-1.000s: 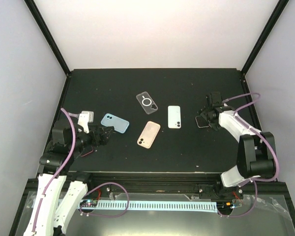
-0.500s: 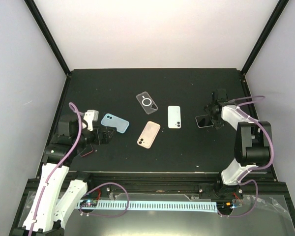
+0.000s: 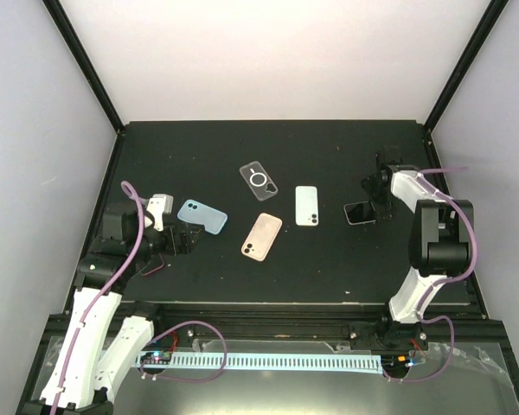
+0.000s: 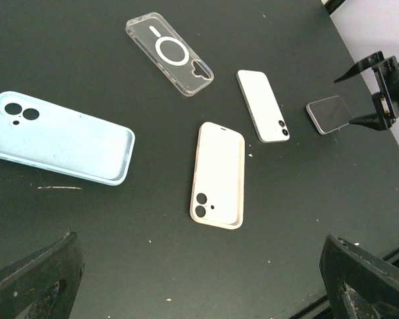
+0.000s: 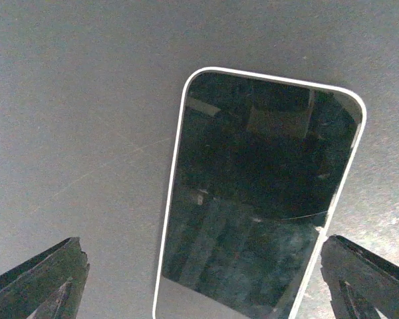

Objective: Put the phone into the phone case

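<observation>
A phone (image 5: 259, 193) with a dark screen and white rim lies face up on the black table, also seen at the right as the phone (image 3: 360, 213). My right gripper (image 5: 199, 266) hovers over it, open, one finger on each side and neither touching. A white phone (image 3: 306, 206) lies face down to its left. Three cases lie open side up: a pink case (image 4: 217, 174), a light blue case (image 4: 60, 137) and a clear case (image 4: 169, 54). My left gripper (image 4: 199, 279) is open and holds nothing, near the blue case (image 3: 201, 216).
The black table (image 3: 329, 147) is bounded by a raised frame and white walls at the back and sides. A small dark, red-edged thing (image 3: 152, 265) lies under the left arm. The right arm (image 3: 428, 242) stands folded along the right edge.
The right gripper has shifted a little, still over the dark phone, which stays flat where it was. The left wrist shifted slightly, then held still.
</observation>
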Robot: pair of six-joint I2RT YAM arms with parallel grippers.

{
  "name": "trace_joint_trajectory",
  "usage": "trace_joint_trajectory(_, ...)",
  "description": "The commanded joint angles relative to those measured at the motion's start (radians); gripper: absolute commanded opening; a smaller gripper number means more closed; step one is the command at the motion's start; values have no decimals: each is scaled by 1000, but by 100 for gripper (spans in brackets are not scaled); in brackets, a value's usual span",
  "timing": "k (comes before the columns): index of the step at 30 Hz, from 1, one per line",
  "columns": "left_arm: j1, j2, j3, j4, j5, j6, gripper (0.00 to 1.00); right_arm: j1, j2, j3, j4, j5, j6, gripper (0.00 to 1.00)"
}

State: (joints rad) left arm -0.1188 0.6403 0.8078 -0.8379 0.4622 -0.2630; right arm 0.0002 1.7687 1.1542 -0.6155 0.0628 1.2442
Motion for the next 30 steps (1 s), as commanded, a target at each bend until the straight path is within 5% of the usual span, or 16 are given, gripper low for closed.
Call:
trace_joint_trajectory(1, 1, -17, -9, -15, -24, 9, 99, -4, 78, 117, -170, -34, 84, 96)
trace_joint_trajectory(30, 2, -16, -12, -9, -27, 11, 99, -8, 272, 320, -423, -108, 183, 100)
